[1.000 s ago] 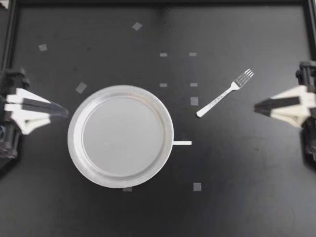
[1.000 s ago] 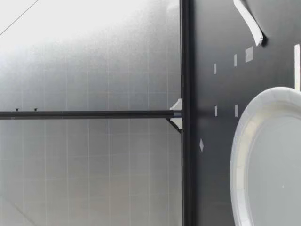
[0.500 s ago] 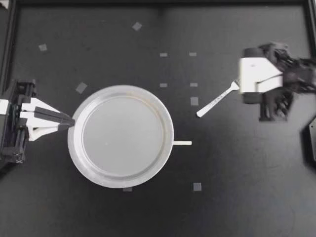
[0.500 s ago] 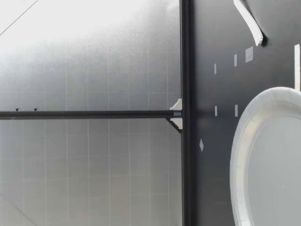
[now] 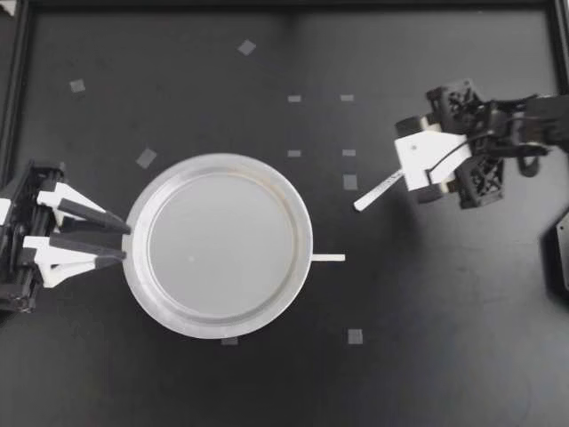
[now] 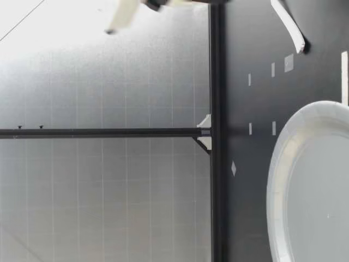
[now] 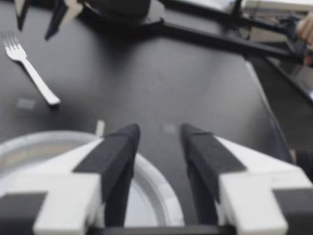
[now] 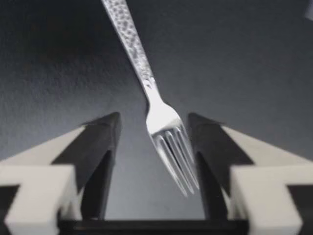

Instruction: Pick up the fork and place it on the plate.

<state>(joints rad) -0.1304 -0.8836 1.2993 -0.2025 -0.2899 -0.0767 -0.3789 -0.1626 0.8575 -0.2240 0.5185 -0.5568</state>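
Fork [image 5: 378, 191] lies flat on the black table [image 5: 267, 382], well off to the right of the plate [image 5: 219, 160], with only its handle showing from above. The table is my biggest worry. The fork sits flush on a hard surface, so if I come down too far my fingertips jam on it, and if I stop short they close on air above the metal. Next is the plate, which looks light. My left gripper [image 5: 123, 242] hangs with its fingers apart well above the near rim, but if it came down it could shove the plate away from where I mean to set the fork. My right gripper [image 5: 425, 165] is spread too, holding nothing. In the right wrist view the fork [image 8: 161, 122] has its tines between my fingers [image 8: 98, 161], closer to one than the other, and the handle runs out ahead. Closing off-centre like this would probably push the fork sideways before it is pinched. Gripped at the tines, the long handle could droop or swivel on the lift and catch the plate's rim. The tines are thin, smooth and tapered, so they may slip out. Smallest of all, the white strip [image 5: 327, 258] beside the plate could be swept along if I carry the fork low.
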